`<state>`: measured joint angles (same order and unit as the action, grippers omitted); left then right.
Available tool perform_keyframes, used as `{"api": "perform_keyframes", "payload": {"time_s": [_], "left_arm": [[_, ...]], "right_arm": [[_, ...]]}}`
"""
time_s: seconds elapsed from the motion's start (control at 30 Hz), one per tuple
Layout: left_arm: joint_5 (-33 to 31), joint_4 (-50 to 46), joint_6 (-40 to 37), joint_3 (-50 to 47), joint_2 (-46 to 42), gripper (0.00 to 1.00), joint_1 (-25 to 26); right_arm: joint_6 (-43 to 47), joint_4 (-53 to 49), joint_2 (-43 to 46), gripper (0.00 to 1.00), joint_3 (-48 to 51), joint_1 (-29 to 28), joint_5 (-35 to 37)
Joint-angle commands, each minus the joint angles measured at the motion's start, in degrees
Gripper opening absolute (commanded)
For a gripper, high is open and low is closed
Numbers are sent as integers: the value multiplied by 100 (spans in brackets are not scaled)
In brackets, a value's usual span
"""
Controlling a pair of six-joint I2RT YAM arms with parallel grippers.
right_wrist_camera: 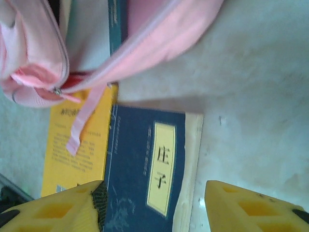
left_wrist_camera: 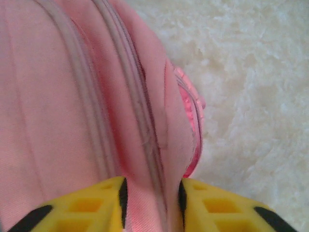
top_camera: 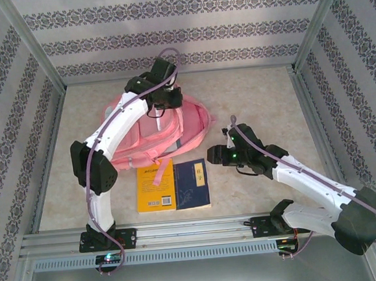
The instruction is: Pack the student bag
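Patterned walls and a metal frame close in a pale table in the top external view. On it the pink student bag lies left of centre, towards the far side. The left arm reaches out over the bag, and the left gripper is held well up, at a raised fold of it; from this height I cannot tell how its jaws stand. Just in front of the bag lie a yellow book and a blue book, side by side and touching, the yellow one's far end tucked under the bag's near edge. The right gripper hangs clear above the table just beside the blue book's far right corner. Seen from the left wrist, the left gripper is pinched narrow on a raised fold of the student bag, with a zip running along that fold and pale table off to the side. Seen from the right wrist, the right gripper is spread wide and holds nothing. Below it lies the blue book, and next to that the yellow book, which a loose pink strap crosses. The student bag overlaps only the yellow book.
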<state>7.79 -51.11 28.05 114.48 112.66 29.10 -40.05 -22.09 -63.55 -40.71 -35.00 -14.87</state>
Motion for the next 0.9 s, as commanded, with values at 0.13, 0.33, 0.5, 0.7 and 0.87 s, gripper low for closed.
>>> {"api": "perform_keyframes", "payload": {"time_s": [0.13,0.33,0.5,0.7,0.87], "left_arm": [[282,421,135,-843,-1146,51,-94],[774,1011,449,-3055,-2564,48,-56],[1079,1345,767,-4782,-3356,38,133],[1494,1972,1224,-6054,-3583,28,497],[1656,2368,1485,-6554,-3258,25,715]], "right_arm": [[92,-184,-585,60,141,136,-873],[-67,236,-1277,60,142,239,-1563],[-205,531,-1801,59,159,275,-1863],[-409,810,-2290,58,194,362,-2043],[-510,967,-2507,58,160,398,-2080]]}}
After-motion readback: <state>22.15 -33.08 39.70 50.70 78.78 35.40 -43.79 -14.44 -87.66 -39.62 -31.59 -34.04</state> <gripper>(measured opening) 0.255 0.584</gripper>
